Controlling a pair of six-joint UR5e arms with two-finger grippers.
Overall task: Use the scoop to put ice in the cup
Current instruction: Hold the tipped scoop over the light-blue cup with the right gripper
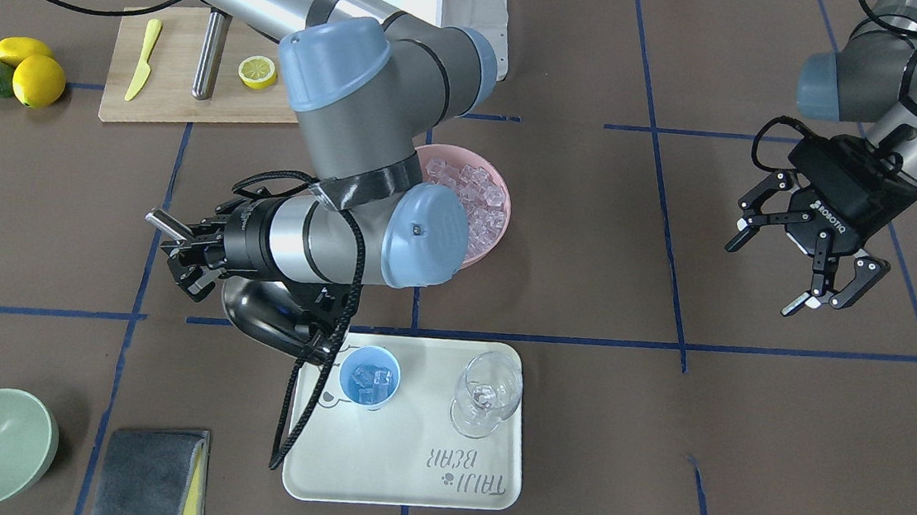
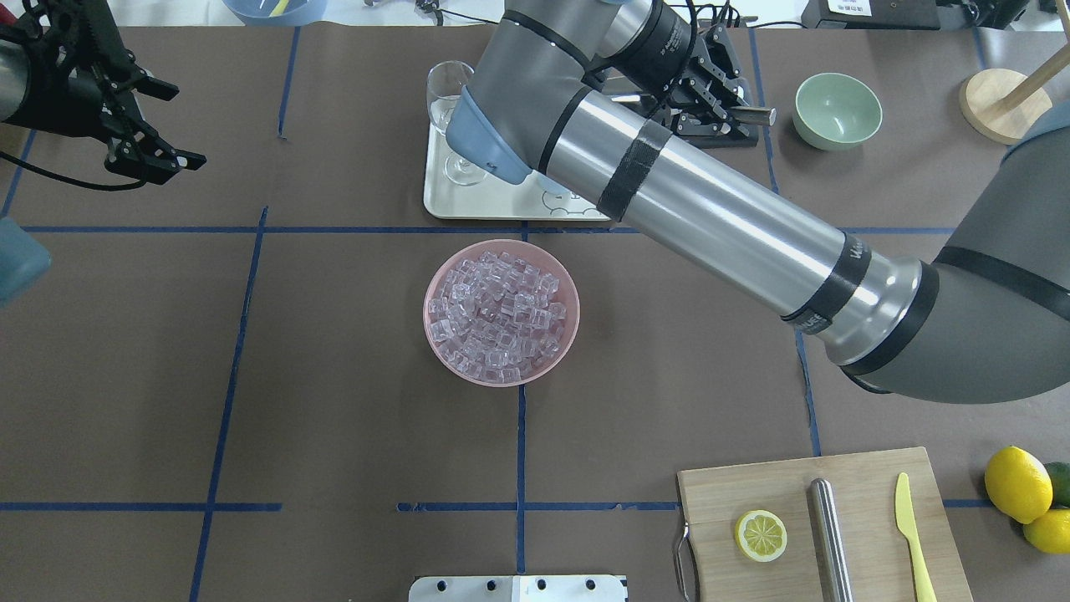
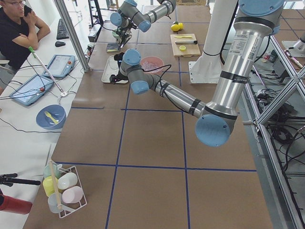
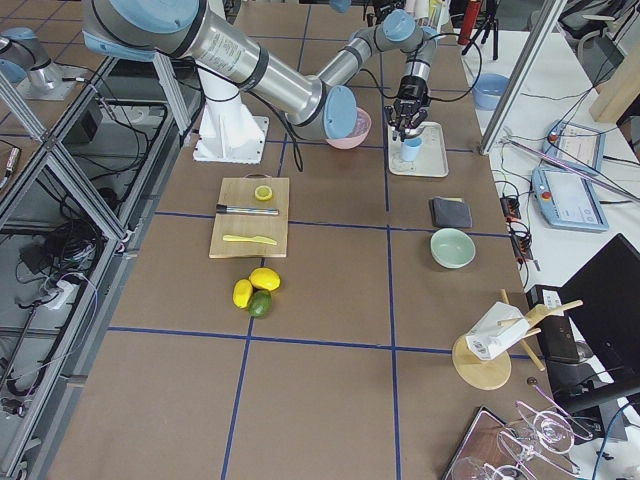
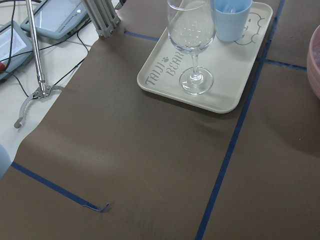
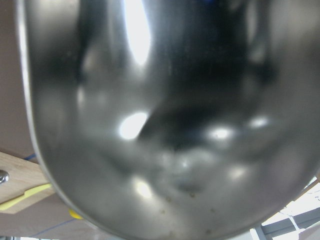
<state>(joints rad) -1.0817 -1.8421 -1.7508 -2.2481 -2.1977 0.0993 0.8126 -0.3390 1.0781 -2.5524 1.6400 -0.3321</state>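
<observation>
1. R gripper (image 1: 186, 260) clamped on scoop (image 1: 258, 316) handle; shiny steel trough held up above tray (image 1: 407, 469) edge, near cup (image 1: 369, 376).
2. Cup on tray holds glassy ice (image 1: 371, 384) cubes.
3. L gripper (image 1: 809, 257) fingers spread, well off tray.

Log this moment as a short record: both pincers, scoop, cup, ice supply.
right pincer: shut on the scoop handle
scoop: trough held up near the cup, above the tray edge; contents cannot be told
cup: upright on the tray, some ice inside
pink bowl: mid-table, heaped with ice
left pincer: open, empty, off to the side
wine glass: upright on the tray beside the cup
</observation>
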